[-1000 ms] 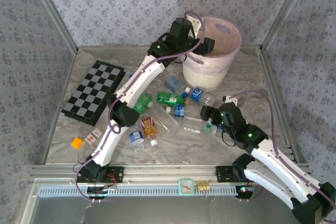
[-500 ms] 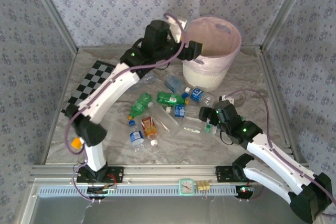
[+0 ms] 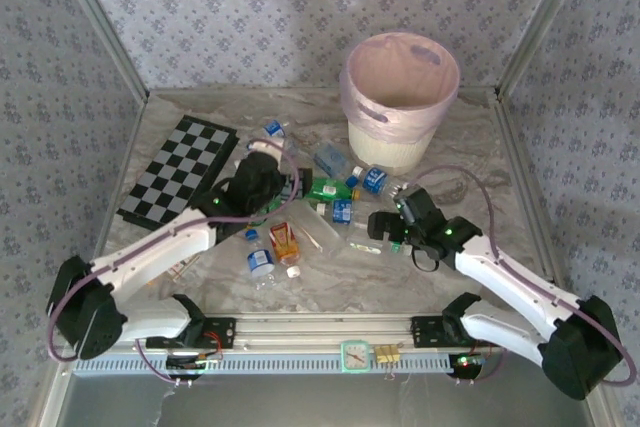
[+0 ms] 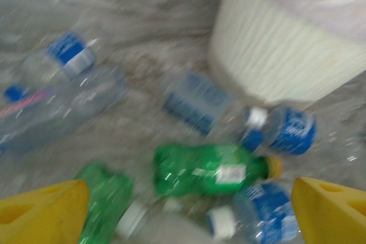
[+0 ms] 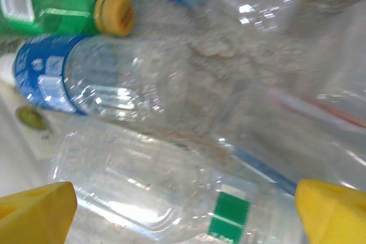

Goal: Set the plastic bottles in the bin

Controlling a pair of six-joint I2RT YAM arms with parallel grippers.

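Left pincer (image 4: 183, 212) released, poised over the lying green plastic bottle (image 4: 209, 170) at lower centre; close squarely across its body; right pincer (image 5: 183, 210) released above a clear plastic bottle (image 5: 143, 192); round white pink-lined bin (image 3: 385, 142) stands upper right overhead.

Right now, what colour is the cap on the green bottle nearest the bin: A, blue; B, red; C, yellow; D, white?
C: the green bottle lies on its side just short of the bin, and the cap at its end is yellow.
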